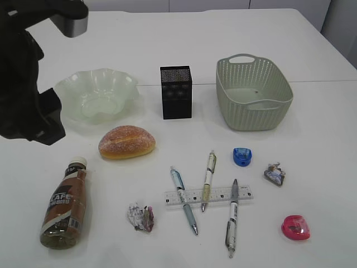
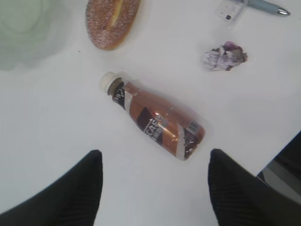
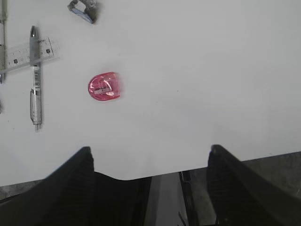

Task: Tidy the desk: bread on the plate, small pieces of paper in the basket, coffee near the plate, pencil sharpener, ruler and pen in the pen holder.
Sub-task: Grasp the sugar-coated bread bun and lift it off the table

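Observation:
The coffee lies on its side at the desk's front left, below my open left gripper, which holds nothing. The bread rests beside the plate. Behind stand the pen holder and the basket. Three pens cross the ruler at the front. One paper wad lies front centre, another to the right. A blue pencil sharpener and a pink one lie at the right. My right gripper hangs open and empty over the desk's front edge.
The left arm is a dark bulk over the desk's left side, next to the plate. The right arm does not show in the exterior view. In the right wrist view the desk's front edge runs just under the fingers.

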Robot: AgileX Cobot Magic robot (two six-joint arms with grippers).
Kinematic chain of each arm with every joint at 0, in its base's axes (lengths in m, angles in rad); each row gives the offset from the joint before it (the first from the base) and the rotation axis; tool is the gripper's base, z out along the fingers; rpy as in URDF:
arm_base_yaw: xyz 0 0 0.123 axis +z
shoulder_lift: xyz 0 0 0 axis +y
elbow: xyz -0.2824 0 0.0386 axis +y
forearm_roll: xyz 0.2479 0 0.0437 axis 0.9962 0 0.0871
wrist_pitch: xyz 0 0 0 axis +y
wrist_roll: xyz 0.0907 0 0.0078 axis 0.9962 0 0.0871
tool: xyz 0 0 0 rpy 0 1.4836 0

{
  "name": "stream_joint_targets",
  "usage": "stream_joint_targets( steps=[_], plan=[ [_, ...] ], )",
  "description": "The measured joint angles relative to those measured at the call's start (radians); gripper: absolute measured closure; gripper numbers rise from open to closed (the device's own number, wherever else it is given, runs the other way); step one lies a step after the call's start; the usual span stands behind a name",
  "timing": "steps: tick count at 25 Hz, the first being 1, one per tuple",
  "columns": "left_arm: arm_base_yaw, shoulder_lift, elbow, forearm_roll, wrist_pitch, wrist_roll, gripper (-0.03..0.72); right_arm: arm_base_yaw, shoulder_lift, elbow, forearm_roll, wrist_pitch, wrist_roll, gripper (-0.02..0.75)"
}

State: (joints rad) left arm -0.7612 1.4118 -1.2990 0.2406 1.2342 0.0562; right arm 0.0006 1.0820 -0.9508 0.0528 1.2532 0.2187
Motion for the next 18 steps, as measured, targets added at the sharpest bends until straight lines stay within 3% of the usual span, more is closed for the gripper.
stream_joint_targets(
  steps=[8,18],
  plan=[
    [0.000,0.008,-0.010,0.054,0.002,-0.022,0.092,0.000,0.118,-0.089,0.002,-0.004,0.004,0.163],
    [0.000,0.136,-0.215,0.048,0.008,-0.020,0.087,0.000,0.146,-0.154,0.000,-0.007,-0.021,0.162]
  ],
)
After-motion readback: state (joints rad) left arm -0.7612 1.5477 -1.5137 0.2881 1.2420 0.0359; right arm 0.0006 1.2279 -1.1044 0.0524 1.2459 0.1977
